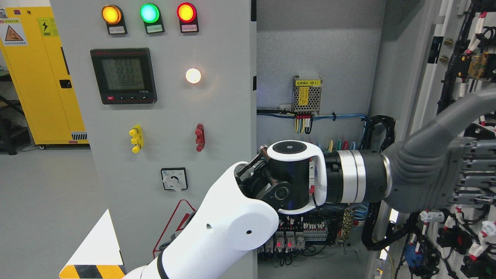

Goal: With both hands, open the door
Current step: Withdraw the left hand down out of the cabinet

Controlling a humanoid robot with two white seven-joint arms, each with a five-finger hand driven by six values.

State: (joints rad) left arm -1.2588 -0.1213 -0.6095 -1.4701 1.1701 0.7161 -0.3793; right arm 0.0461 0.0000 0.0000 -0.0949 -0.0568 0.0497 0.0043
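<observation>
The grey electrical cabinet has its left door panel (166, 116) closed. The right door (461, 58) is swung open at the picture's right, showing its wired inner face. Between them the cabinet interior (317, 50) is exposed. My left arm (232, 221) comes in from the lower left and reaches across the opening. Its grey left hand (471, 172) is moving in front of the open right door, fingers (476, 155) stretched out flat and holding nothing. No right arm shows.
The closed panel carries four indicator lamps (149, 13), a meter display (123, 75) and a rotary switch (174, 179). Inside are a power supply (307, 93), coloured wiring and terminal blocks (294, 236). A yellow cabinet (42, 77) stands at the far left on grey floor.
</observation>
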